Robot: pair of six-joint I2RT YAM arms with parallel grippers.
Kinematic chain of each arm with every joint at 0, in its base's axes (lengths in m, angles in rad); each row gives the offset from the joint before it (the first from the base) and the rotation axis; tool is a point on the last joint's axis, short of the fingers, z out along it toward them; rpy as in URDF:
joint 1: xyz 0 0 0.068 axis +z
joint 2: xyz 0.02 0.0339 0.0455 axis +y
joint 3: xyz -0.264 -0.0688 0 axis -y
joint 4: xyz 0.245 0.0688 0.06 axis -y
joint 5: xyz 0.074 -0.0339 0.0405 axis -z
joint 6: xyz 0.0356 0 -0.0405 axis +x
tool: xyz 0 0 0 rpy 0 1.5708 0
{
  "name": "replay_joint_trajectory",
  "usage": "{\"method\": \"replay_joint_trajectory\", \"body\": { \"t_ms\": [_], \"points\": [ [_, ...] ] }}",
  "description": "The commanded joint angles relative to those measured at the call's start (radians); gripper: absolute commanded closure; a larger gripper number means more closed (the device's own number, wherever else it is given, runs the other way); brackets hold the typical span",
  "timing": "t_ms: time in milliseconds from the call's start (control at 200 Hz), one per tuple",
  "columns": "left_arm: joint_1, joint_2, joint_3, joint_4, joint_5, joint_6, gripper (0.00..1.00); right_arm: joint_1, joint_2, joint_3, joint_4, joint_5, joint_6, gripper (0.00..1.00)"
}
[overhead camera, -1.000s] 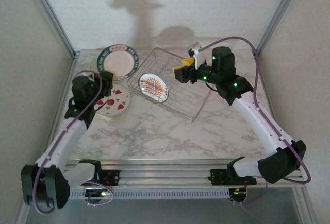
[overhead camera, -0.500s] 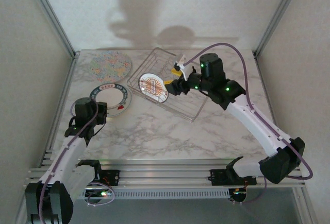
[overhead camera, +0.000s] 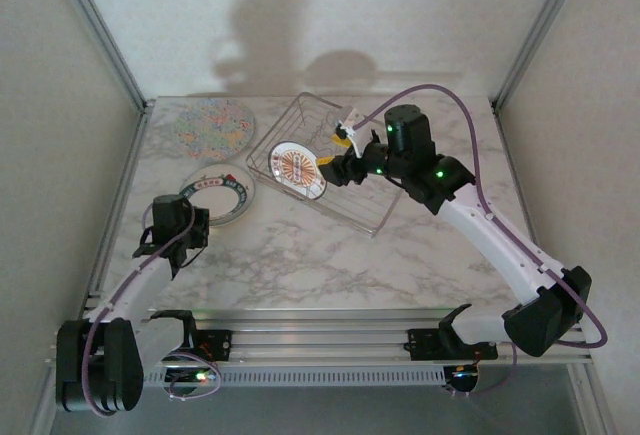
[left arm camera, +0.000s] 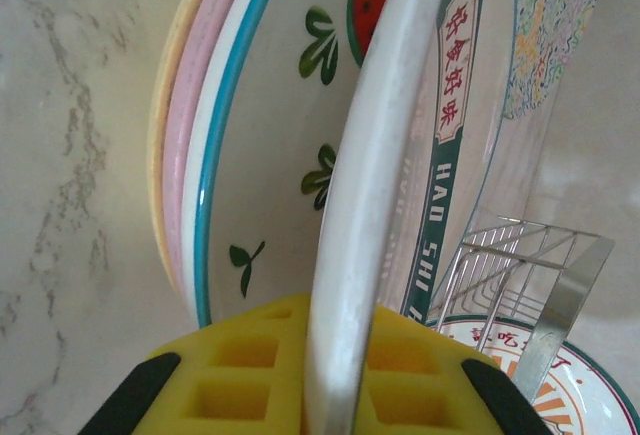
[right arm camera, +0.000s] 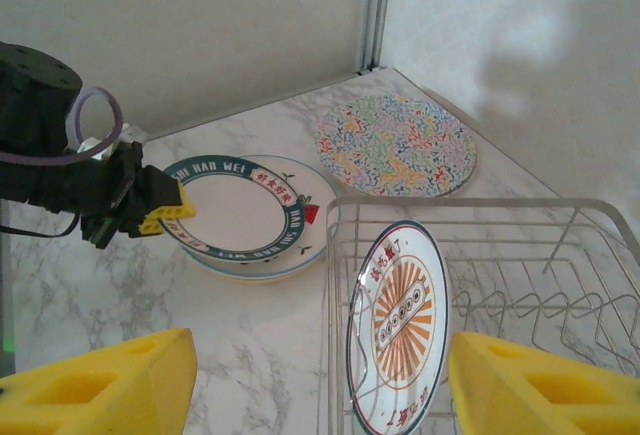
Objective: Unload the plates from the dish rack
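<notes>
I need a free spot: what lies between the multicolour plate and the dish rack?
Bare marble table between multicolour plate and dish rack, seen in top view.

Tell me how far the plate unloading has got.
Done: the patterned plate lies flat on the table, with a stack of plates beside it. In hand: the left gripper is shut on the rim of the green-rimmed plate at that stack. Left: the sunburst plate stands in the rack, with the open right gripper facing it.

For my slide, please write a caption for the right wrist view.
Open right claw faces the sunburst plate in the dish rack; left claw grips green-rimmed plate.
</notes>
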Motion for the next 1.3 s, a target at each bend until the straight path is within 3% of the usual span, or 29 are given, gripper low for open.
{"method": "replay_joint_trajectory", "body": {
  "t_ms": [0,240,420,856,1296],
  "points": [
    [0.011,0.021,0.0,0.093,0.015,0.004,1.0,0.016,-0.006,-0.002,-0.001,-0.042,-0.004,0.32],
    [0.013,0.094,0.019,0.121,0.026,0.016,1.0,0.036,-0.021,-0.037,0.057,-0.164,-0.02,0.31],
    [0.012,0.11,0.018,0.114,0.023,0.015,0.98,0.053,-0.022,-0.048,0.073,-0.171,-0.026,0.3],
    [0.013,0.146,0.067,0.06,0.046,0.035,0.67,0.06,-0.015,-0.035,0.045,-0.134,-0.028,0.3],
    [0.011,0.156,0.166,-0.099,0.075,0.077,0.55,0.065,-0.003,-0.02,0.043,-0.112,-0.019,0.3]
  ]
}}
